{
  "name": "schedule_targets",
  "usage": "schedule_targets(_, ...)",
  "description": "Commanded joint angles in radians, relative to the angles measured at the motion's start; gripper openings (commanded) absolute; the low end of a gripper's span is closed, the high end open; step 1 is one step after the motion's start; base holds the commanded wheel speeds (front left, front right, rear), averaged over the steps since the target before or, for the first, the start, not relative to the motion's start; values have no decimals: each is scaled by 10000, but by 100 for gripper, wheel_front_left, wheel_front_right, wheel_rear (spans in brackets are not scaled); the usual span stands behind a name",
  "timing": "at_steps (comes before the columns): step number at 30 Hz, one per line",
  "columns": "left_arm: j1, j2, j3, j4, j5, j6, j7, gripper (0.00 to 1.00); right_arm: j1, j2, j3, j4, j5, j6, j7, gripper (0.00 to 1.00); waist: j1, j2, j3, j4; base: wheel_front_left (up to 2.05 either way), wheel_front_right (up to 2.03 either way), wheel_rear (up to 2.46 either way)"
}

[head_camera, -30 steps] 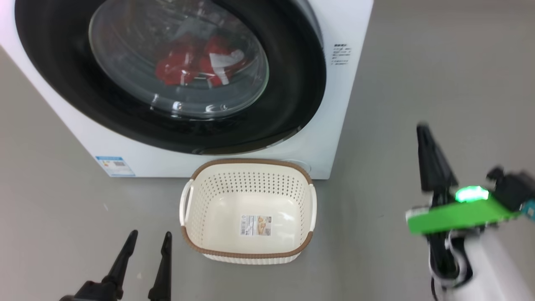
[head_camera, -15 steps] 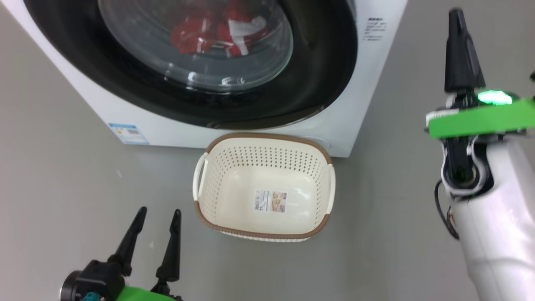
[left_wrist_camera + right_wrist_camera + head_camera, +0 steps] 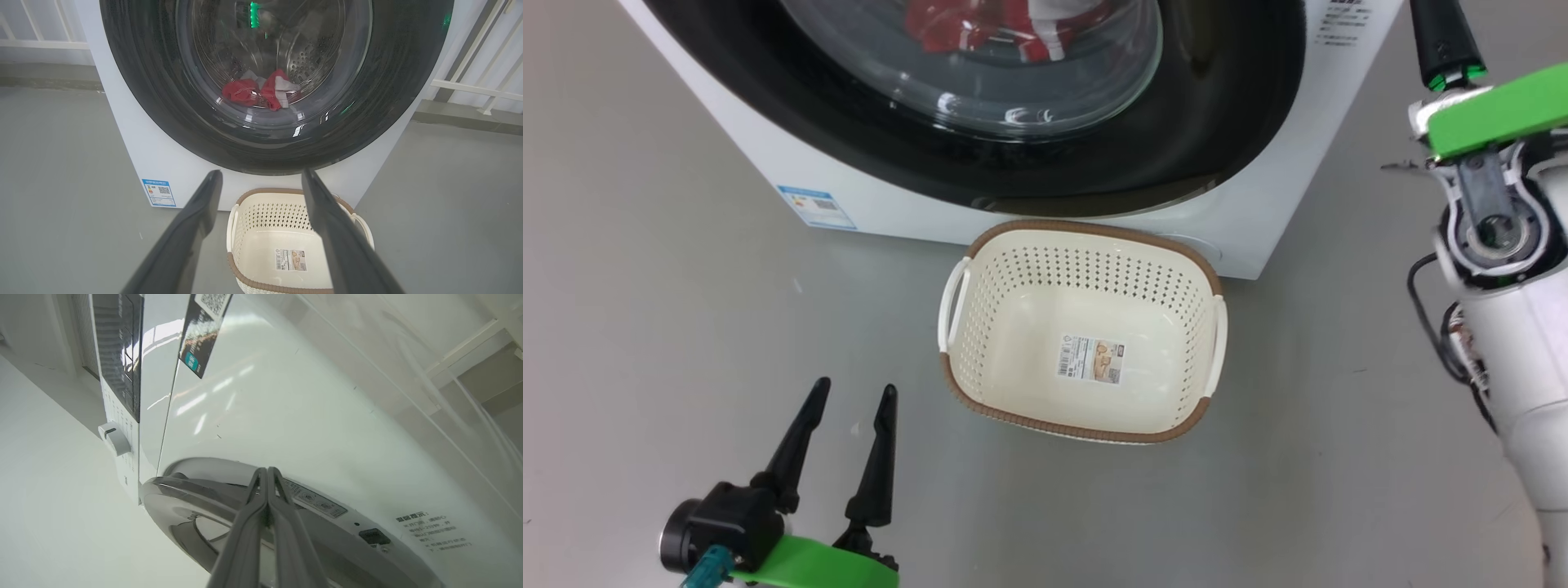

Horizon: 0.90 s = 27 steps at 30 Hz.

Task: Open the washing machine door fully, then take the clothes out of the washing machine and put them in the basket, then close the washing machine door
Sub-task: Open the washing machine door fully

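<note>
Now, left gripper (image 3: 854, 386): mine, fingers spread wide, holding nothing; high over the floor (image 3: 645, 286), well short of the washer, just left of the basket's near corner.
Right gripper (image 3: 267, 470): fingers pressed together, gripping nothing; raised at the washer's right side, tips by the door's edge. Contact: cannot tell.
Door (image 3: 1217, 122): black rim lies against the washer front; latched or not, cannot tell.
Washer (image 3: 890, 196): stands on the floor, blue label (image 3: 817, 207) at its lower left front corner.
Clothes (image 3: 253, 92): red with white pieces, heaped at the drum bottom behind the glass.
Basket (image 3: 1094, 228): upright on the floor, just before the washer's front edge, toward its right corner, below the door; sticker (image 3: 1092, 359) on its bottom.
</note>
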Motion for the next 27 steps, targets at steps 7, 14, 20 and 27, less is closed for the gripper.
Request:
schedule_targets(7, -262, 113, 150, -98, -169, -55, -122, 100, -588, -576, 412, 273, 1502, 6, 1633, 0, 0, -1, 173, 316, 0, 0, 0)
schedule_targets(14, -291, 112, 36, -85, -229, -55, -122, 100, -1042, -841, 441, 1013, 2700, 6, 3403, 0, 0, -1, 319, 416, 0, 0, 0)
schedule_targets(20, -397, 112, -62, -101, -301, -55, -122, 100, -1671, -896, 408, 1604, 3157, 6, 4341, 0, 0, -1, 536, 461, 0, 0, 0)
schedule_targets(27, -578, 111, -210, -88, -398, -55, -122, 100, -2530, -925, 518, 2558, 3523, 6, 5556, 0, 0, -1, 803, 573, 0, 0, 0)
